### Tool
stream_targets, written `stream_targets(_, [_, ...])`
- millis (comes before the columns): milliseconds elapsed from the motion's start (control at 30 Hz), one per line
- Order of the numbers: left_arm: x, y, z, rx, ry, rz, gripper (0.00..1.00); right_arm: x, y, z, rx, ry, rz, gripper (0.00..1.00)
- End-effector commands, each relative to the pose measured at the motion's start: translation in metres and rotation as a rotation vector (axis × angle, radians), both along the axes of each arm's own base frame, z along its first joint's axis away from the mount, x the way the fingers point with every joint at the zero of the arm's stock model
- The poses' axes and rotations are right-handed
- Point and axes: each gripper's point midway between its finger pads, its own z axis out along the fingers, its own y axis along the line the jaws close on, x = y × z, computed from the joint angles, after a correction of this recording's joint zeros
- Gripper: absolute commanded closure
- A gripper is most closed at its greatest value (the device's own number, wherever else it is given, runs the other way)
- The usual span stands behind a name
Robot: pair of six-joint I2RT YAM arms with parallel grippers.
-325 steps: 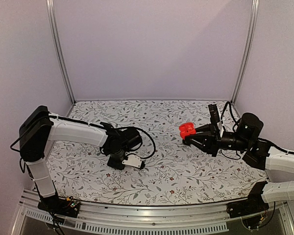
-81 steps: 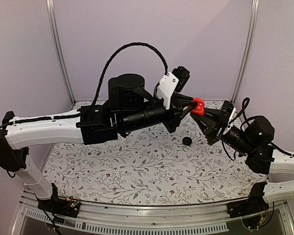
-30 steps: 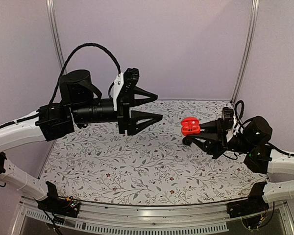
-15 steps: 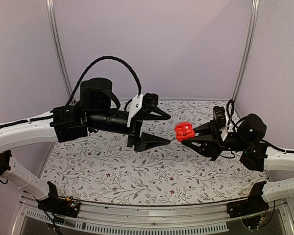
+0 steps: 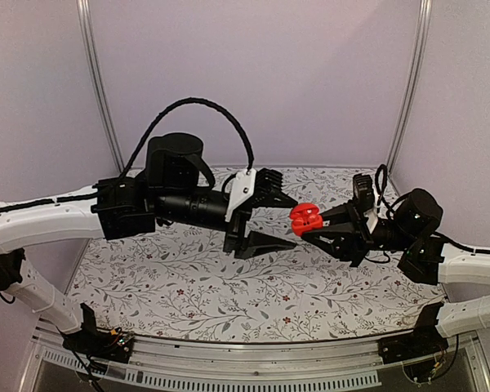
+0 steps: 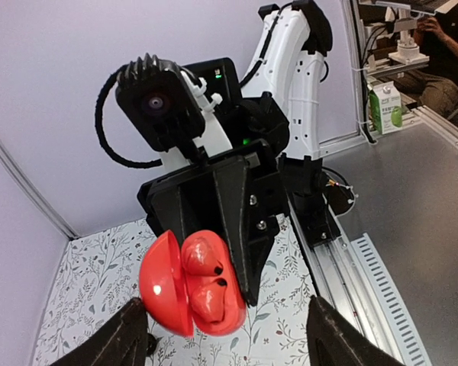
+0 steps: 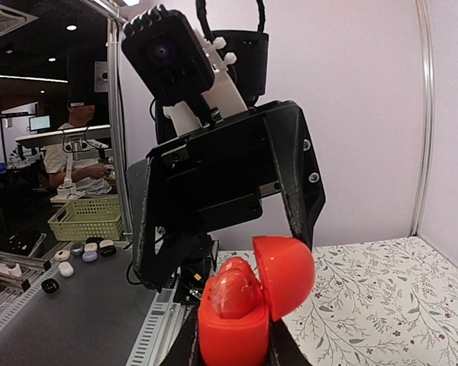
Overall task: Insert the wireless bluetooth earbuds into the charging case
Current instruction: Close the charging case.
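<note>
Left gripper [image 5: 292,222] spread wide, nothing held | charging case [image 5: 305,217] pinched lid-open in right gripper [image 5: 320,225], held aloft, centred just ahead of left fingertips | red earbuds [image 6: 201,255] seen seated inside

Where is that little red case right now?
The red case is held above the table, right of centre in the overhead view, by the right gripper; the open left gripper faces it.

A bench [image 5: 188,286] covered in leaf-patterned cloth sits between pale lilac walls [image 5: 253,82] and metal posts [image 5: 98,90]. Outside, a green-and-white carton [image 6: 384,107] stands upright, and a yellow basket [image 7: 88,219] sits near a person [image 7: 78,149].
</note>
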Motion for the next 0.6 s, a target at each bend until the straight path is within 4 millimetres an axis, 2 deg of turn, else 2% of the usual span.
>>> stream_targets(0, [-0.025,-0.004,0.003,0.003,-0.040,-0.066,0.31,0.010,-0.002,0.013,0.038,0.016,-0.042,1.00])
stream_targets(233, [-0.038,-0.009,-0.006,0.040,-0.082,-0.104,0.38,0.015,-0.004,0.011,0.037,0.040,-0.059,1.00])
stream_targets(567, [-0.034,-0.018,-0.032,0.131,-0.112,-0.065,0.41,0.018,-0.006,0.017,0.052,0.067,-0.062,1.00])
